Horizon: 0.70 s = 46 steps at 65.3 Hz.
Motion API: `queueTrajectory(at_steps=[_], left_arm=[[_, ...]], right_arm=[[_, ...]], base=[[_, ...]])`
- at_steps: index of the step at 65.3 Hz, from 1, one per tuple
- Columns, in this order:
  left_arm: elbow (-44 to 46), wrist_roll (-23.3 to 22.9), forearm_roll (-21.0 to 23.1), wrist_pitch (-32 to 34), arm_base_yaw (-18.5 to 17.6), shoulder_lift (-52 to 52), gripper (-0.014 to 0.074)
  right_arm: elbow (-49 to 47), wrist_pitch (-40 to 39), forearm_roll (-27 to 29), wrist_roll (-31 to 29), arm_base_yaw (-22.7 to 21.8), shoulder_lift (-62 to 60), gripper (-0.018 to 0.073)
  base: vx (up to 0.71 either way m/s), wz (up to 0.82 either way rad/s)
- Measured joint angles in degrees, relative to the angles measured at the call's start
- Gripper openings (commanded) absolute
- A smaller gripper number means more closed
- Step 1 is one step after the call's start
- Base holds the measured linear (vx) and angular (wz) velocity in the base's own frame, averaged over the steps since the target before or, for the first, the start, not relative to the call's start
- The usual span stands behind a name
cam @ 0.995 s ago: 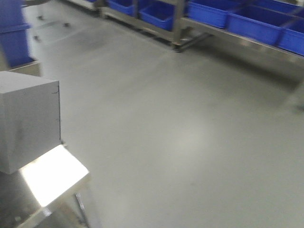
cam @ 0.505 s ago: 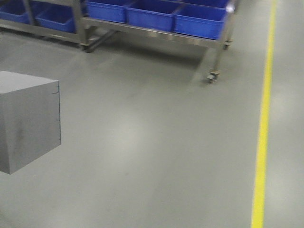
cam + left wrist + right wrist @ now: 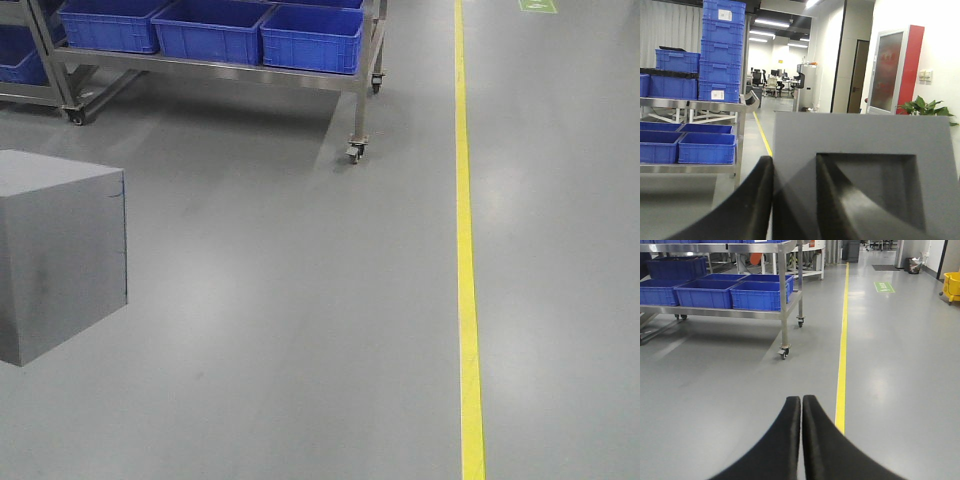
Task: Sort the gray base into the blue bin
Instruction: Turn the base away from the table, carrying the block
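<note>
The gray base (image 3: pixel 60 250) hangs at the left edge of the front view, above the floor. In the left wrist view the gray base (image 3: pixel 860 135) fills the lower right, its square dark recess facing the camera. My left gripper (image 3: pixel 795 160) is shut on its wall, one black finger (image 3: pixel 752 200) outside and the other inside the recess. My right gripper (image 3: pixel 801 399) is shut with nothing in it, over bare floor. Several alike blue bins stand on a wheeled steel rack; the nearest blue bin (image 3: pixel 310 38) is at its right end, and is also the blue bin (image 3: pixel 760 295) seen from the right wrist.
The rack's caster leg (image 3: pixel 353 150) stands on the gray floor. A yellow floor line (image 3: pixel 465 250) runs away on the right. More blue totes are stacked high (image 3: pixel 722 50) on a rack. A yellow bucket (image 3: pixel 951 287) sits far right.
The front view has swung: the rack of bins slid left across the frame, the yellow line came in, and a shiny steel surface left view. The gray base stays held in place.
</note>
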<state>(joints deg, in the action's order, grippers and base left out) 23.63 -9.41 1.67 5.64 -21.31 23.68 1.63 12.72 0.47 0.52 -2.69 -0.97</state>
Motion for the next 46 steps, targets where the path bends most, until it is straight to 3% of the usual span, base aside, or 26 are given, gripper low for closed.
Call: queueTrajectory(at_steps=[46], left_arm=[[0.0,0.0,0.0,0.0,0.0,0.0,0.002]], right_arm=[[0.0,0.0,0.0,0.0,0.0,0.0,-0.0005]], base=[[0.15,-0.1]])
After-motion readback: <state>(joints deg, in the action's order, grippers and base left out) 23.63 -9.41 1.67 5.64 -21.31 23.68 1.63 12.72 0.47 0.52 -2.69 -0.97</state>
